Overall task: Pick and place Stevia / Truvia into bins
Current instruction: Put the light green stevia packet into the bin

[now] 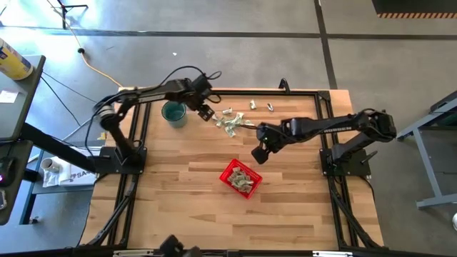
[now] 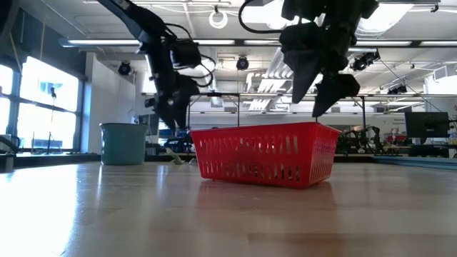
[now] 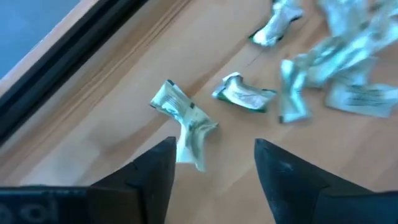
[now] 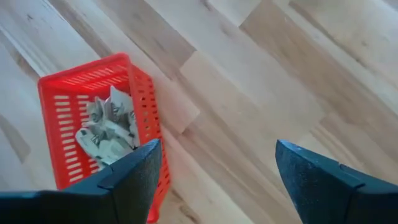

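Note:
Several pale green and white sachets (image 1: 228, 123) lie scattered on the table's far part, right of the teal cup (image 1: 173, 113). My left gripper (image 1: 205, 112) is open and well above their left edge. In its wrist view one crumpled sachet (image 3: 185, 121) lies just ahead of the gap between the fingers, close to one finger (image 3: 163, 160). The red basket (image 1: 240, 178) stands near the table's middle with several sachets (image 4: 109, 128) inside. My right gripper (image 1: 258, 153) is open and empty, hanging above the table between the pile and the basket (image 4: 93, 112). My left gripper (image 3: 211, 155) comes slanting down from the table's left. One finger hangs well above a crumpled sachet (image 3: 189, 152) that lies flat on the wood. The finger does not touch it.
The teal cup (image 2: 123, 143) stands just left of my left gripper. Two stray sachets (image 1: 252, 105) lie near the far edge. A black frame rail (image 3: 74, 56) runs along the far edge. Bare wood (image 1: 178, 207) spreads toward the near edge around the basket (image 2: 264, 153).

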Available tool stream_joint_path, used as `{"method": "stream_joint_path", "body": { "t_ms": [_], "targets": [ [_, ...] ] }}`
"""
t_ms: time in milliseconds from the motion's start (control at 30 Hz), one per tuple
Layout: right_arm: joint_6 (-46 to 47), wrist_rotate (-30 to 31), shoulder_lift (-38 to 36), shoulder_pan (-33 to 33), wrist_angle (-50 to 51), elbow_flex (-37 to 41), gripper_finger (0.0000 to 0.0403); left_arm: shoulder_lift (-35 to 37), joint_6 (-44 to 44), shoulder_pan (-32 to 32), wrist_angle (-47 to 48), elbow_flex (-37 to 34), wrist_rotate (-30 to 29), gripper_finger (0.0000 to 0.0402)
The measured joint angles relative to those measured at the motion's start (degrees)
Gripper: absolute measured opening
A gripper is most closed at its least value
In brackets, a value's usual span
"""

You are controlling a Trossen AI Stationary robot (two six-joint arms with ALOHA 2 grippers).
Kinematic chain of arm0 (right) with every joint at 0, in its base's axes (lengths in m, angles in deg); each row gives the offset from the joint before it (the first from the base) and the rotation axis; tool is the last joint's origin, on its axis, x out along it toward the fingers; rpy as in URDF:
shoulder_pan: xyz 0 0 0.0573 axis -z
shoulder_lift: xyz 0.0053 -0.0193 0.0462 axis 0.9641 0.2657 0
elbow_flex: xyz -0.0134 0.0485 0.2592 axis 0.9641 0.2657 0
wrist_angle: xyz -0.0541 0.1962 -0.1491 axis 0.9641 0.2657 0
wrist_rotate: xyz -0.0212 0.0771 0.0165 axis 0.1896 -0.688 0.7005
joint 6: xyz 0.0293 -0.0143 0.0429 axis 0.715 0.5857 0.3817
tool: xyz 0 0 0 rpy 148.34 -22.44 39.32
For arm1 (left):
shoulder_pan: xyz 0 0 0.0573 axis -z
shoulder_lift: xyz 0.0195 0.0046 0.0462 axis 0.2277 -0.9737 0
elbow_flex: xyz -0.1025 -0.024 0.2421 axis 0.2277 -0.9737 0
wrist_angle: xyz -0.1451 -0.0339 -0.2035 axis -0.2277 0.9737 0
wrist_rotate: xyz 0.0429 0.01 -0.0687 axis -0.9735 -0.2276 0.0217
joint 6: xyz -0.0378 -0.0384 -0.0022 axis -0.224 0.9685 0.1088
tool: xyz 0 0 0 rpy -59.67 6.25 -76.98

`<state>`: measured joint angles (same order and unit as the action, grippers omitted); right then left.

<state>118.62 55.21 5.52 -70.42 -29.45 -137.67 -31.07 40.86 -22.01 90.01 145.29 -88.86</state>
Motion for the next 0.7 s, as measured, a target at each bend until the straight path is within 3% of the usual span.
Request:
{"method": "stream_joint_path", "body": {
  "t_ms": [233, 400, 500, 700],
  "targets": [
    [-1.7, 0.0, 0.0, 1.6, -0.1, 0.0, 0.0304, -10.0, -2.1, -1.9, 3.1, 9.0, -3.4, 0.0230],
    [-2.8, -0.4, 0.0, 1.7, 0.1, 0.0, 0.0304, -15.4, -4.9, -2.8, 13.3, 15.3, -1.7, 0.0202],
    [-3.4, -0.4, 0.0, 1.7, 0.3, 0.0, 0.0304, -16.9, -7.6, -2.2, 20.6, 16.4, -1.4, 0.0195],
    [-5.4, 0.0, 0.0, 2.7, 0.2, 0.0, 0.0304, -17.0, -11.1, 0.1, 21.2, 15.8, -1.4, 0.0200]
  ]
}}
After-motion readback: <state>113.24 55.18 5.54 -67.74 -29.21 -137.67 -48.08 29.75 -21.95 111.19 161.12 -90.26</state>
